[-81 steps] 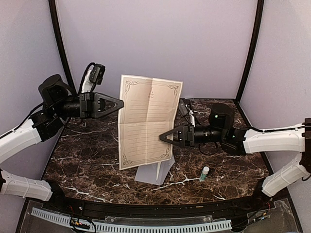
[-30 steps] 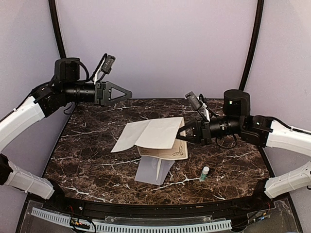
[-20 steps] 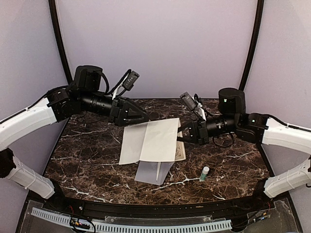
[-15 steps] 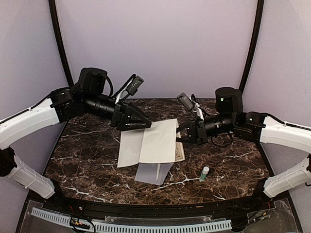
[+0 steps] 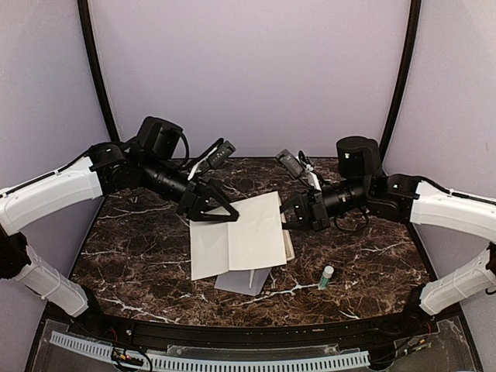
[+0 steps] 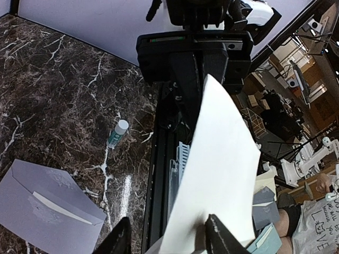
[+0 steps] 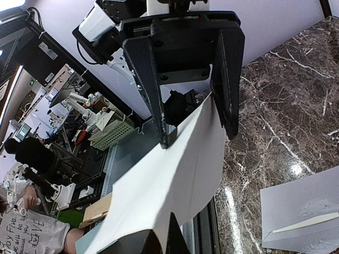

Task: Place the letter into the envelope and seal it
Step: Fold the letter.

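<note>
The letter (image 5: pixel 242 242), a cream sheet folded over on itself, hangs above the table's middle. My right gripper (image 5: pixel 285 218) is shut on its right edge; in the right wrist view the fingertips (image 7: pixel 168 234) pinch the letter (image 7: pixel 175 180). My left gripper (image 5: pixel 225 211) is at the sheet's top left corner, open, its jaws astride the letter (image 6: pixel 217 159). The paper lies against the right finger (image 6: pixel 222 233) and stands apart from the left one. The grey envelope (image 5: pixel 249 282) lies flat under the letter, mostly hidden; its open flap shows in the left wrist view, envelope (image 6: pixel 42 206).
A glue stick (image 5: pixel 326 277) lies on the marble table (image 5: pixel 132 248) right of the envelope, also visible as the glue stick (image 6: pixel 117 132). A black rail (image 5: pixel 232 329) runs along the near edge. Curved poles and purple walls close the back.
The letter has dropped from upright to a folded sheet held low. My left gripper came down and right onto its top left corner, its jaws narrowing. The right gripper shifted slightly up.
</note>
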Tool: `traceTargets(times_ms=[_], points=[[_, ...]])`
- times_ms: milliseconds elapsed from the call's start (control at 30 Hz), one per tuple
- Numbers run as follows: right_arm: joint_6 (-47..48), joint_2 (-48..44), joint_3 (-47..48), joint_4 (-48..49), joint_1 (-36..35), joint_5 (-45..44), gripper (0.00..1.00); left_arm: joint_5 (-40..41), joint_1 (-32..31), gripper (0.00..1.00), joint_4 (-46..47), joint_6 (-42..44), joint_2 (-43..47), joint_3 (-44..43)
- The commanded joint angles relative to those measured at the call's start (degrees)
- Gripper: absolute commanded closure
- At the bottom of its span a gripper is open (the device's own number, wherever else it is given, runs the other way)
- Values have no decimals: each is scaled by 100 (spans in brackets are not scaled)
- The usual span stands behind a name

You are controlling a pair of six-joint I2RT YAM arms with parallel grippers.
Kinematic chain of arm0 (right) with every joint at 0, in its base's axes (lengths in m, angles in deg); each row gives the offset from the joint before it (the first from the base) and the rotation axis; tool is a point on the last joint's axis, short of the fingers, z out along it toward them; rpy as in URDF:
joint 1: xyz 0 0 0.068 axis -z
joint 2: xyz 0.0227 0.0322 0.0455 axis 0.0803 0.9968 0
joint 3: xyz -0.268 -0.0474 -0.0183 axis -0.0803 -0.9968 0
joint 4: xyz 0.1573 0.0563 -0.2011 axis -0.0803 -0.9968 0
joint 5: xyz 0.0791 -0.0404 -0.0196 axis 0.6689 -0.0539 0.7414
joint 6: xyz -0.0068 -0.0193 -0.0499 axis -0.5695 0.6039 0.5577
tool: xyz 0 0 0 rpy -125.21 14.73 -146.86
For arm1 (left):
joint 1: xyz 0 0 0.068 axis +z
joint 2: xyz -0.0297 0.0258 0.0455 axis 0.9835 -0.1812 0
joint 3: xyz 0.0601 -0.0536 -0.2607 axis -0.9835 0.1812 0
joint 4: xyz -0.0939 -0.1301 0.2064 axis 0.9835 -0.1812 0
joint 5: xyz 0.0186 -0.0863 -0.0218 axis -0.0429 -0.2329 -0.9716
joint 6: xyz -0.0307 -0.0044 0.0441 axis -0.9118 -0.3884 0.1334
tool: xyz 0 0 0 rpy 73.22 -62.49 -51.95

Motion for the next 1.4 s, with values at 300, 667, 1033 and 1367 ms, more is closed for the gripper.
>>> traceTargets(times_ms=[300, 667, 1033, 1367], points=[[173, 278, 291, -58, -44, 168, 100, -740, -24, 77, -614, 326, 68, 34], [178, 253, 252, -36, -31, -13, 100, -752, -24, 100, -507, 221, 164, 95], [-670, -1155, -795, 1347, 833, -514, 19, -274, -19, 100, 1971, -1353, 1135, 1142], [-656, -1040, -659, 1185, 546, -289, 10, -543, -23, 100, 2728, -1796, 1030, 1270]])
